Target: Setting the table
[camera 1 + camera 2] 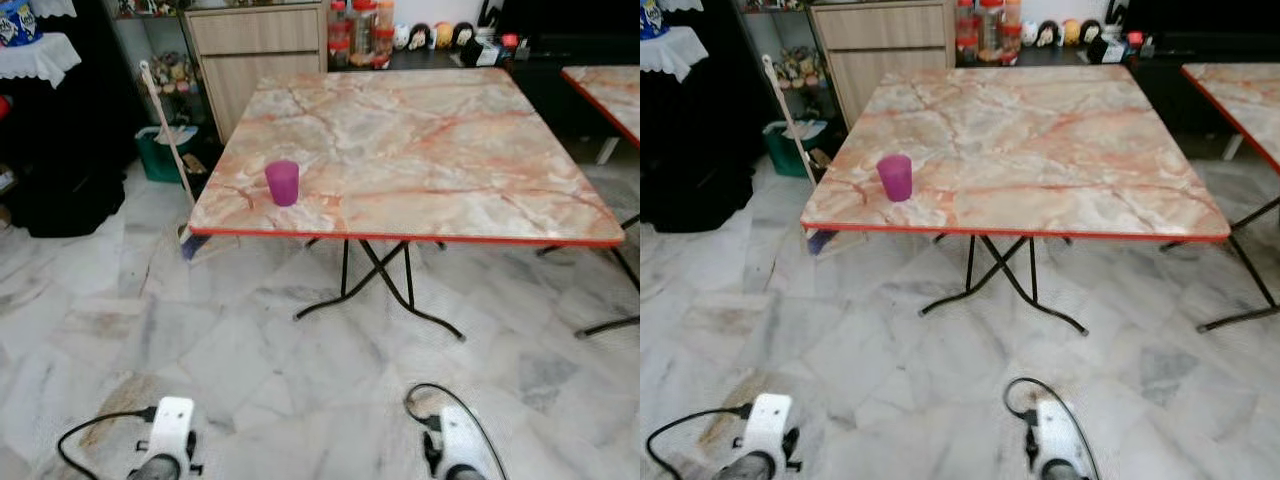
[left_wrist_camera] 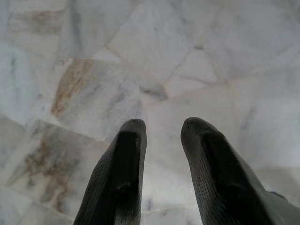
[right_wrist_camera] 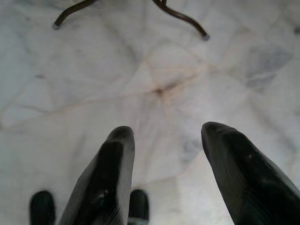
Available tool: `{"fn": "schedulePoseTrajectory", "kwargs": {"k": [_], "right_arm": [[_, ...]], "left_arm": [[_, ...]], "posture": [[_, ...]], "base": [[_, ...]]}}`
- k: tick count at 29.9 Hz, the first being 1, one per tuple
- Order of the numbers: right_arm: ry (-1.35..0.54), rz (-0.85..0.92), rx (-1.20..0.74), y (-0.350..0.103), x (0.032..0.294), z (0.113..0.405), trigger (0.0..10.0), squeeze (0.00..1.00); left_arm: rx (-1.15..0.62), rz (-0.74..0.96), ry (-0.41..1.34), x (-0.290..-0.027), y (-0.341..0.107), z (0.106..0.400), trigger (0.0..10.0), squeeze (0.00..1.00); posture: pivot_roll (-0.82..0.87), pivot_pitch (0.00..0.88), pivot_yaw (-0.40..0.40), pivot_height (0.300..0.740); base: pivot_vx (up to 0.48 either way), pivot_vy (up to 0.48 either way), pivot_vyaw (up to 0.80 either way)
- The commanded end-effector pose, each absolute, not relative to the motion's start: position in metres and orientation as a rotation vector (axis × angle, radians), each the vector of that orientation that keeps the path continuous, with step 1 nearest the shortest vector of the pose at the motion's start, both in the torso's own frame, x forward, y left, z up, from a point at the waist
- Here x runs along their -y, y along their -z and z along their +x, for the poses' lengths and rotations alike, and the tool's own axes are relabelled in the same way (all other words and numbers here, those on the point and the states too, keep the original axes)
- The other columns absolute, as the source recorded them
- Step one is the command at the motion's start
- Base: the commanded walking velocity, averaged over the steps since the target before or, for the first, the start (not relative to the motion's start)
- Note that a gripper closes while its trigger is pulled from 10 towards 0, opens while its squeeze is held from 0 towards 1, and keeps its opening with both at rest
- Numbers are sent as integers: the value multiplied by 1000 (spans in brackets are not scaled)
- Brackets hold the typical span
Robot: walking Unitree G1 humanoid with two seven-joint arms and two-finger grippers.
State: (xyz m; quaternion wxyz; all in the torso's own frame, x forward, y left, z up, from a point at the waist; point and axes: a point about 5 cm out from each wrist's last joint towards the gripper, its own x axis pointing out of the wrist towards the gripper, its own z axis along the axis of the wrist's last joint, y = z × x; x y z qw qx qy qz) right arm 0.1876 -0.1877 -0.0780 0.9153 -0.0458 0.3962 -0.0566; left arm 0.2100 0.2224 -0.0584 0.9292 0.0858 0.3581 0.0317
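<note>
Standing back from the marble-patterned, red-edged folding table (image 1: 420, 150) with one purple plastic cup (image 1: 282, 183), both empty hands, left hand (image 2: 161, 129) and right hand (image 3: 164, 136), hang parted; step closer before reaching.

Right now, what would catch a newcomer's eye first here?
The marble-patterned folding table with its red edge dominates, standing ahead on the pale tiled floor. A lone purple cup stands upright near its front left corner. Both arms hang low over the floor, left end effector and right end effector open and empty.
</note>
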Motion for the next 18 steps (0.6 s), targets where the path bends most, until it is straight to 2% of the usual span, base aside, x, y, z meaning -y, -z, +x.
{"fn": "schedulePoseTrajectory", "kwargs": {"k": [1, 14, 18], "right_arm": [[83, -66, -797, 76, 173, 194, 10000, 0], [95, -76, -825, 78, 176, 190, 10000, 0], [92, -78, -822, 78, 177, 191, 10000, 0]], "left_arm": [[-756, 197, -87, -233, 60, 203, 10000, 0], [-756, 194, -81, -231, 61, 202, 10000, 0], [-756, 193, -80, -230, 61, 203, 10000, 0]], "posture": [[64, 83, 41, 740], [61, 66, 34, 740], [59, 64, 32, 740]], "base": [[371, 0, 0], [374, 0, 0], [356, 0, -434]]}}
